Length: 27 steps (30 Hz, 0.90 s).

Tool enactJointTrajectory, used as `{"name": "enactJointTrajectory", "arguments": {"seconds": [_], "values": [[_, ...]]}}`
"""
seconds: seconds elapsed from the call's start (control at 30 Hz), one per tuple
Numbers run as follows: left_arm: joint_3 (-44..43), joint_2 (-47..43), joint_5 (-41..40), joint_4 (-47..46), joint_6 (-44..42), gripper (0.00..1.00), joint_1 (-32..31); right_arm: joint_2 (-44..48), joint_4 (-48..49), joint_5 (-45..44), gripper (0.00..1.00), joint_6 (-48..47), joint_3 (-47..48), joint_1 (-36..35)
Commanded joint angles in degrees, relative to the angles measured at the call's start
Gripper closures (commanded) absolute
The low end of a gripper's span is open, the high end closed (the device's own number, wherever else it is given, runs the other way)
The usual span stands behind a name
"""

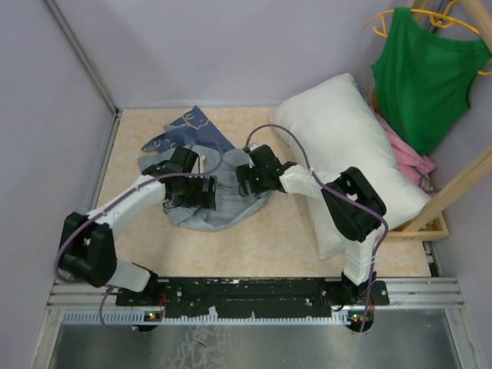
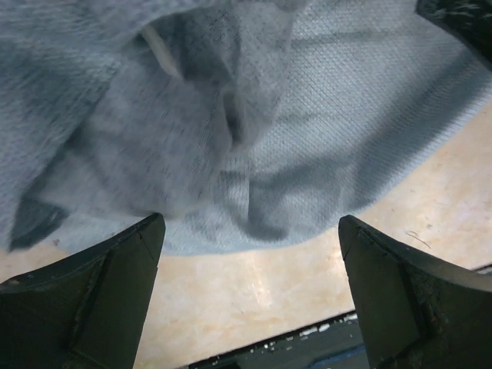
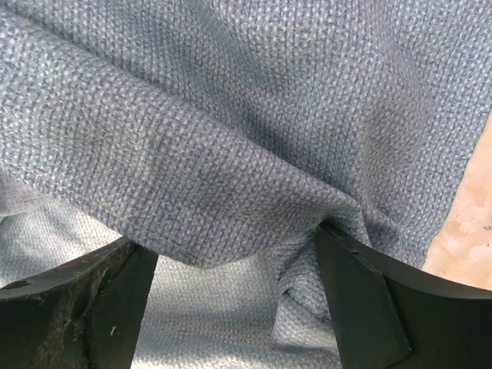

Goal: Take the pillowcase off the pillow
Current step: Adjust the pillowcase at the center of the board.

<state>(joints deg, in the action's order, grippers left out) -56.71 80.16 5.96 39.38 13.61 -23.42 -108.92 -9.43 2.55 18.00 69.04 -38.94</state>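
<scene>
Black fingers of my left gripper fill the lower corners of the left wrist view. They are spread wide, with only bare table between them. The near hem of the pillowcase lies just past their tips, and I grip none of it.

My right gripper is also spread, and it sits low on the pillowcase. A fold of the pale weave droops into the gap and bunches against one finger, which touches it. The other finger stands clear, so nothing is pinched.

From the top camera the pillowcase is a crumpled heap lying flat on the table. Its pale grey-blue face is toward my bases, and the darker denim-blue face with small white marks shows at its far left edge. My left gripper is over the heap's left part and my right gripper is at its right edge.

Off to the right of the pillowcase lies the pillow, wholly outside it. It is plump, white and set slantwise, and my right arm crosses the strip of table between the two. Further right again, beyond the pillow, a pink garment peeks out, and above it a green tank top hangs on a yellow hanger.
</scene>
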Motion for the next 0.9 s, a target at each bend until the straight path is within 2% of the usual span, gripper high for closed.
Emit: {"name": "enactJointTrajectory", "arguments": {"seconds": [0.0,0.07,0.13,0.17,0.33,0.37,0.4,0.43,0.7,0.77,0.87], "values": [[-1.7,6.8,-8.4,-3.5,3.2,0.0,-2.7,0.1,-1.0,-0.7,0.2,-0.3,1.1,0.0],[-2.5,9.5,-12.8,-3.9,3.5,0.0,-2.8,0.7,-0.7,0.0,0.23,0.1,0.3,0.0],[-3.7,12.5,-17.4,-3.7,3.6,0.1,-2.6,1.7,-0.6,-0.2,0.3,0.4,-0.7,0.0],[-4.3,14.2,-19.4,-3.6,3.4,0.18,-2.6,2.4,-0.5,-0.5,0.35,0.9,-1.4,0.0],[-9.5,20.2,-25.6,-0.2,1.9,0.78,-0.5,6.7,0.0,2.5,0.96,2.7,-5.1,1.9],[-10.6,20.1,-26.2,0.7,1.4,0.9,0.1,8.0,-0.3,4.8,1.0,3.1,-5.9,2.6],[-11.9,19.6,-26.5,1.8,1.1,0.98,0.7,9.7,-0.7,6.3,1.0,3.0,-6.6,3.1],[-13.2,18.6,-26.6,2.9,0.7,1.0,1.0,11.3,-1.4,7.7,1.0,2.3,-7.0,3.3],[-21.3,7.2,-19.8,18.7,-0.5,1.0,1.1,27.6,-11.1,15.4,1.0,0.2,-9.4,3.3],[-21.9,4.8,-21.8,20.8,0.5,1.0,1.1,30.4,-12.9,15.0,1.0,0.8,-8.9,3.3],[-21.4,4.6,-27.3,18.2,-2.0,0.96,2.4,30.8,-14.0,12.8,1.0,2.1,-5.8,5.5]]}}
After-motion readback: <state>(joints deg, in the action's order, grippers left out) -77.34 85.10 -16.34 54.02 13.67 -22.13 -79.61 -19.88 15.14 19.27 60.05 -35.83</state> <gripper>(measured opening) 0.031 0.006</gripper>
